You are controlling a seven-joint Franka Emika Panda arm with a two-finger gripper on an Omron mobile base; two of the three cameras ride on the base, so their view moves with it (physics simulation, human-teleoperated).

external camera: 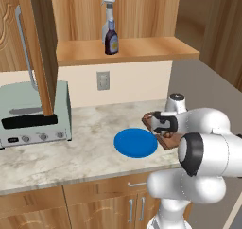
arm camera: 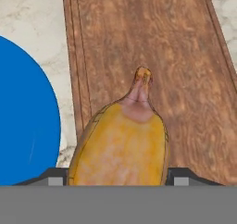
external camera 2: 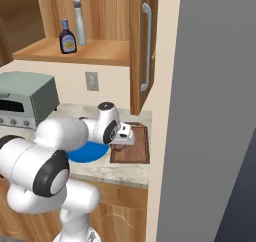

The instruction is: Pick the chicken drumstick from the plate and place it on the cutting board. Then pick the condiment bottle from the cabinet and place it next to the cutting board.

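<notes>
Drumstick over board, between my fingers.
My fingers [arm camera: 118,176] flank the chicken drumstick [arm camera: 121,142] on both sides, grasping it above the cutting board [arm camera: 152,56]. Blue plate [external camera: 135,143] sits bare on the bench [external camera: 71,152], just beside the board. Condiment bottle [external camera: 111,42] stands on the cabinet shelf [external camera: 142,50].

Golden-tan chicken drumstick [arm camera: 121,142] over the dark cutting board [arm camera: 185,70] — blue plate [arm camera: 23,121] just beside.
</notes>
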